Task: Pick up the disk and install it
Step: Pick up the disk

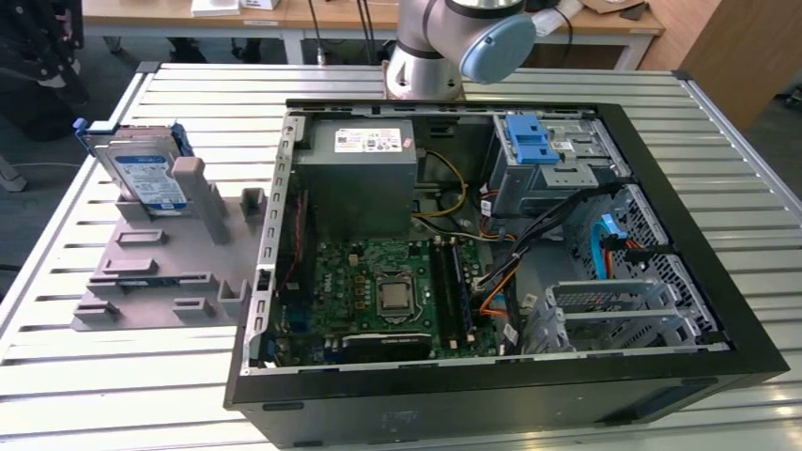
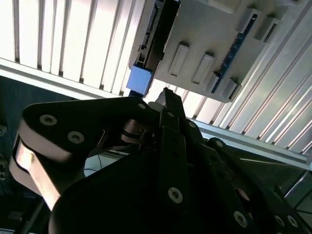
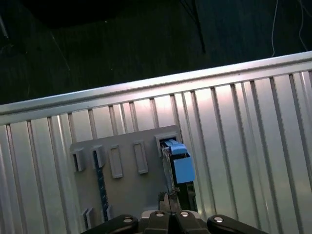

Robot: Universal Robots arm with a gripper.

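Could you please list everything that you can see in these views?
Disk: one, silver with blue frame, upright in the holder at the exterior view's left.
Holder: one, grey, on the table beside the case.
Computer case: one, black, open, mid-table.
Power-supply box: one, grey, inside the case.
Motherboard: one, green, inside the case.
Drive cage: one, grey with blue latch, inside the case.
Table: one, silver slatted metal, under everything.
Arm: one, grey with blue cap, beyond the case in the exterior view.
Claw: one, black, pointed toward the disk in the first wrist view.
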